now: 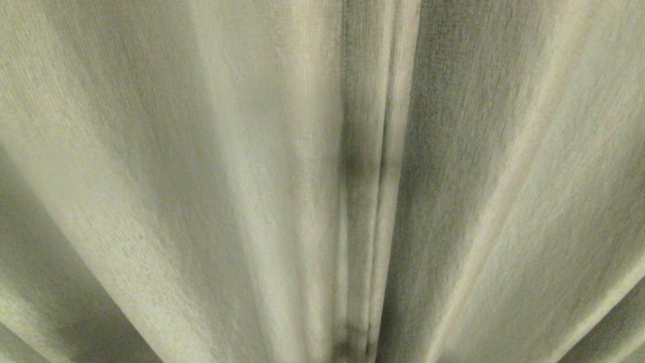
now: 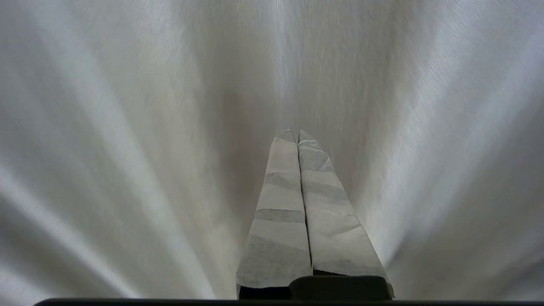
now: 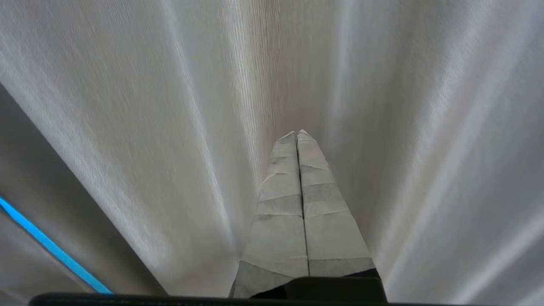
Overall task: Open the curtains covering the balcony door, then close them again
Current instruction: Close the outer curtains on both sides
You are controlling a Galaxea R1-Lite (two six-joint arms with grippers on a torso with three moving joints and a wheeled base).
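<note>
1. Woven beige-cream fabric of the curtains (image 1: 227,176) across the whole head view, hanging in long vertical pleats and drawn shut.
2. Two hemmed edges meeting a little right of centre in the head view, one lapping close against the other, with a dark shaded seam (image 1: 385,166) between them.
3. Nothing of the balcony door showing anywhere; fully covered by the cloth in all three views.
4. No container anywhere in view.
5. Left gripper (image 2: 296,134) just in front of the pleats in the left wrist view, its tape-wrapped fingers (image 2: 278,212) pressed flat together, pinching nothing; tips close to the fabric, though contact hard to judge.
6. Right gripper (image 3: 297,134) likewise before the cloth in the right wrist view, wrapped fingers (image 3: 327,221) closed tight against each other, empty; touching or just short of the curtain, cannot tell.
7. Neither arm visible in the head view.
8. Bright blue strip (image 3: 46,244) slanting across one corner of the right wrist view, on a grey surface beside the curtain's edge; unclear what it belongs to.
9. Top and bottom of the curtains cut off by every frame.
</note>
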